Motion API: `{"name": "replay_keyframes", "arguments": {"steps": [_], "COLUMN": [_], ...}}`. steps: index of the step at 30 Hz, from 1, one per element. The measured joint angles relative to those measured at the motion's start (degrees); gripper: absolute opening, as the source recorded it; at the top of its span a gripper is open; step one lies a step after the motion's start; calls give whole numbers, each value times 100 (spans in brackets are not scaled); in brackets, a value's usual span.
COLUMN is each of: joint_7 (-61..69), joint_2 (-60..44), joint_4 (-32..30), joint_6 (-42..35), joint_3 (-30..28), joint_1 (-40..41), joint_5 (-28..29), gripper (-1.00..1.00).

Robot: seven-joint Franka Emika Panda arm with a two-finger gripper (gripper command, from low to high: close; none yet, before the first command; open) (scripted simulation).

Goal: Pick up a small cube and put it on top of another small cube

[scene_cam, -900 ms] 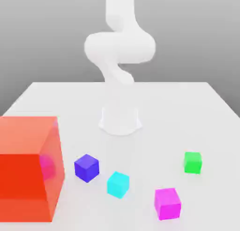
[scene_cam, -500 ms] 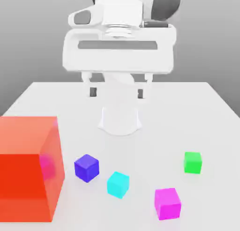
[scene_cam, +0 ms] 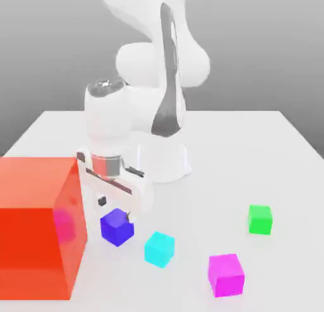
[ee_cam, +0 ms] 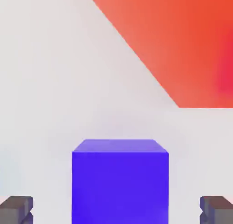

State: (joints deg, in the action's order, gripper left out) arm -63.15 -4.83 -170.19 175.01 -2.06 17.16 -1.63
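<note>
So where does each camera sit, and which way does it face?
Exterior view: off the arm, across the table from the robot base, facing it and looking somewhat down; arm and claw show.
Hand view: on the hand, facing past two open fingertips toward the blue cube.
Shared: that cube, the big red cube, the table and the claw's fingers.

In the exterior view, the red cube (scene_cam: 35, 241) stands near the tool (scene_cam: 115, 209), on the view's left. On its right, the cyan cube (scene_cam: 159, 249) is near it; the magenta cube (scene_cam: 226, 275) and green cube (scene_cam: 260, 219) sit well apart. The table (scene_cam: 221, 159) lies beneath.
</note>
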Motion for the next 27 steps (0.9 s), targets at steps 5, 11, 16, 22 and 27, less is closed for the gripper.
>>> {"name": "replay_keyframes", "arguments": {"steps": [5, 11, 16, 22, 27], "joint_7": [46, 15, -124, 134, 671], "joint_2": [-606, -516, 447, 1254, 1451], "joint_4": [99, 84, -76, -78, 138], "joint_6": [508, 438, -368, -1159, -1552], "joint_3": [188, 186, 114, 456, 1096], "joint_1": [173, 179, 163, -417, -1574], "joint_5": [-62, -23, 172, 47, -259], "gripper": [-100, -100, -100, -100, -100]}}
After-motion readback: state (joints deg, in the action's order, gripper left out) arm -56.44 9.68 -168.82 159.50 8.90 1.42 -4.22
